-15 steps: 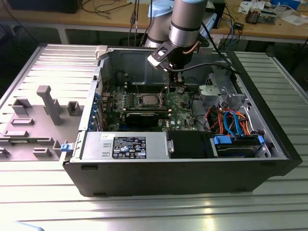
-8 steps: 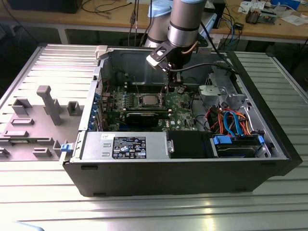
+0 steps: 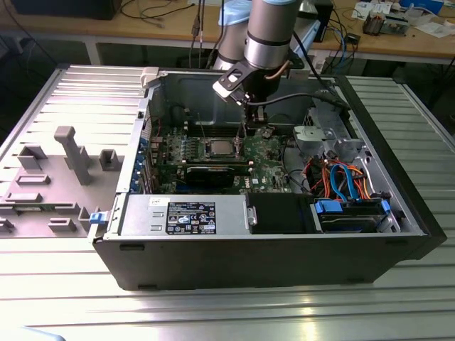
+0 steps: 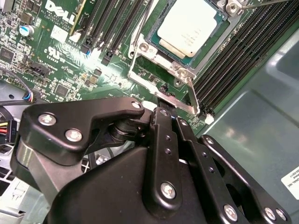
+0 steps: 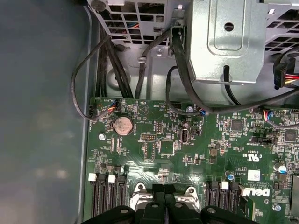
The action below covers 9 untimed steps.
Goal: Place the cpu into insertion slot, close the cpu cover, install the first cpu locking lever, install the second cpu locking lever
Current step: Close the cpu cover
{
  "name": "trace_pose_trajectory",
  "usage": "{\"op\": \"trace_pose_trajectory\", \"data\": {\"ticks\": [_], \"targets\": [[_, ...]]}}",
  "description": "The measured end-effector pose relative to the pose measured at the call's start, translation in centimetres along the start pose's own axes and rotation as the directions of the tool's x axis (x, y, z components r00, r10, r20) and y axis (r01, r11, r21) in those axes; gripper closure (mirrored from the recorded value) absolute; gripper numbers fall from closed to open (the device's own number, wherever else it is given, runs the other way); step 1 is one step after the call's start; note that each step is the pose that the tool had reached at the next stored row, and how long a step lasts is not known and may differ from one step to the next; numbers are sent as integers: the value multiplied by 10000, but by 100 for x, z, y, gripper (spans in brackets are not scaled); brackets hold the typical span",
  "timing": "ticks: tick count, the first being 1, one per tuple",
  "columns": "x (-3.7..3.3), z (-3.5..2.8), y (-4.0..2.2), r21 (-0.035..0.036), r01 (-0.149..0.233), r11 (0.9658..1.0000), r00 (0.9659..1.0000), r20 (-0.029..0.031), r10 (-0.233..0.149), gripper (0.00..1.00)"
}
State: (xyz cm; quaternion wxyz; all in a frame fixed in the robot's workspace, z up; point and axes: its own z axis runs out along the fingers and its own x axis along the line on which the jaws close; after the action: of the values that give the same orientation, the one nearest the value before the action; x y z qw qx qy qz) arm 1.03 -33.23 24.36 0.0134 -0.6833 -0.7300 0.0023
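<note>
Open computer case flat on slatted metal tabletop, side panel off, green circuit board exposed inside. Grey moulded fixtures on the tabletop toward the exterior view's left, apart from the case. Grey power-supply box along the near wall of the case; blue and orange cables bundled toward the exterior view's right.

Arm reaching down into the case from above, gripper low over the board, just beside the socket area.

The cpu seated in the insertion slot, silvery top facing up, lying flat and square to the rim. Same chip seen in the exterior view, near the middle of the board. Long black memory slots running alongside the slot.

The cpu cover not closed: swung clear of the chip, green board visible through its square cut-out, free edge toward the gripper.

Gripper right at that free edge. Jaws clenched, tips drawn close together and touching the cover's small end tab; cannot tell whether the tab sits between the tips or merely against them. In the first wrist view, gripper over silvery cover metal.

Further along the board: round coin cell, black cables looping up to a grey metal drive cage
</note>
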Motion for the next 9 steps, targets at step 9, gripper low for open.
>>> {"op": "trace_pose_trajectory", "data": {"ticks": [9], "targets": [[3, 1, -44, 0, -1, 10000, 10000, 0, 1, 89]]}}
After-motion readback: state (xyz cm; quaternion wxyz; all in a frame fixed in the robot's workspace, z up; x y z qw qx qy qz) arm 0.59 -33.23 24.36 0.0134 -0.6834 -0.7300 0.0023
